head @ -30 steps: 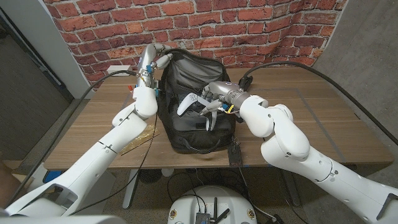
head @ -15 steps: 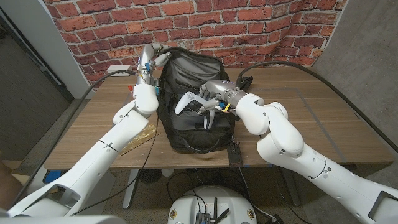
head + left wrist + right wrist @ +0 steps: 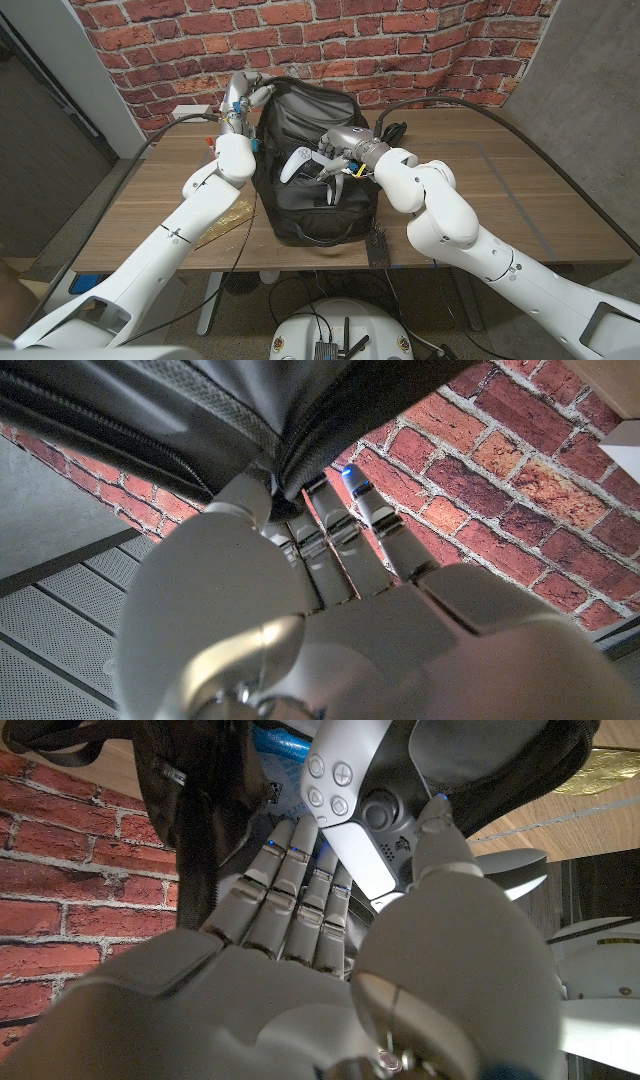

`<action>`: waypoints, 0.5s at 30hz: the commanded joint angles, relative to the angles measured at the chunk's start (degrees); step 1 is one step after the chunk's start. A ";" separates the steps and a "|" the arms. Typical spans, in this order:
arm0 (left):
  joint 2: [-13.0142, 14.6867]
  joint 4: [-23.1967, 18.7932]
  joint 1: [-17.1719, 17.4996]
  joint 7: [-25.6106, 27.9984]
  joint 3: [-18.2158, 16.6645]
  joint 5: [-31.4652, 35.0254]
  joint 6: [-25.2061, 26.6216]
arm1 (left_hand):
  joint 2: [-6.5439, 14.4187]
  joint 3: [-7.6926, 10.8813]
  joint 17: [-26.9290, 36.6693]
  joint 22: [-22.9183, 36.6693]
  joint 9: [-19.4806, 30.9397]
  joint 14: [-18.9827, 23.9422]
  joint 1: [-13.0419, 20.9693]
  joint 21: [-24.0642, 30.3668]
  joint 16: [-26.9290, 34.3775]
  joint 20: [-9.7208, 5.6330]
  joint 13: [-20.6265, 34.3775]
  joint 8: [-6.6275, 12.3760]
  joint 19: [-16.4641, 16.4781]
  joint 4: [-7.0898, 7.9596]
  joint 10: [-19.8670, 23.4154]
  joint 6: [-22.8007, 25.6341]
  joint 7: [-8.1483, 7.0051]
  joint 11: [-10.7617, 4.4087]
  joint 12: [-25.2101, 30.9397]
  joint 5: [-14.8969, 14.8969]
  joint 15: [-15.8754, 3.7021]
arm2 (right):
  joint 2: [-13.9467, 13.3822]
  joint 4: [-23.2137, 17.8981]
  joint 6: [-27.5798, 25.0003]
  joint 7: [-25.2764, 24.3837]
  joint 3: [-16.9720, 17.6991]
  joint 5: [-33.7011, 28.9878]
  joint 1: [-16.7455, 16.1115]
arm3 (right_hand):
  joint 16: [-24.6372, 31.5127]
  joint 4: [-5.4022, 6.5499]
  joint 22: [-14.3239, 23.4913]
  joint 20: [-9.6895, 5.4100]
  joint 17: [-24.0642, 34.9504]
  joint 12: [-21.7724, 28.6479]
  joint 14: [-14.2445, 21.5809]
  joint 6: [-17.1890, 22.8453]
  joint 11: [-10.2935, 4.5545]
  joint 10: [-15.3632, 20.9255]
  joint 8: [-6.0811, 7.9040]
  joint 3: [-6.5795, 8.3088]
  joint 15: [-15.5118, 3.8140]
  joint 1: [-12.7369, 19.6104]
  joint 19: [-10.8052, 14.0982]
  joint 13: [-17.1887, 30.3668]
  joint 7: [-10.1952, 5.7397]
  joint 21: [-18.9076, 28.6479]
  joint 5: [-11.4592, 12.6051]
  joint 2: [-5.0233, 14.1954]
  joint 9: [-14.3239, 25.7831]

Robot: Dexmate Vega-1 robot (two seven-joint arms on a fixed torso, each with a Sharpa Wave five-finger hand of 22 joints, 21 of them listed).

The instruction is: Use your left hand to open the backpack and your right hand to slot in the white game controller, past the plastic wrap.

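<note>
Right hand (image 3: 338, 150) grips smooth white controller (image 3: 296, 164) over backpack (image 3: 312, 205).

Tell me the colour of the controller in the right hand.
White, with a black middle; the game controller shows best in the right wrist view.

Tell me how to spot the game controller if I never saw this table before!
Look at the middle of the wooden table, where a big black backpack stands in front of the brick wall. Over its open top, the robot's right hand holds the game controller. It is the only white, two-handled thing there, with round buttons and a dark thumbstick, bright against the black bag.
</note>
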 commanded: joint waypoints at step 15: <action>-0.23 0.60 -1.26 0.89 0.86 -2.88 0.73 | 0.38 0.10 0.17 0.20 0.33 0.63 0.28 0.20 -0.25 -7.39 0.24 -0.06 0.85 0.08 -0.09 0.13 0.26 0.12 -0.02 0.46 -0.77 | 4.10 6.33 2.30 3.12 -1.68 -3.78 2.89 | -0.40 0.43 0.12 -7.21 0.21 -0.32 0.62 6.00 -8.07 8.37 0.16 0.33 -8.47 5.02 0.07 1.11 -5.98 0.35 2.25 8.36 -0.10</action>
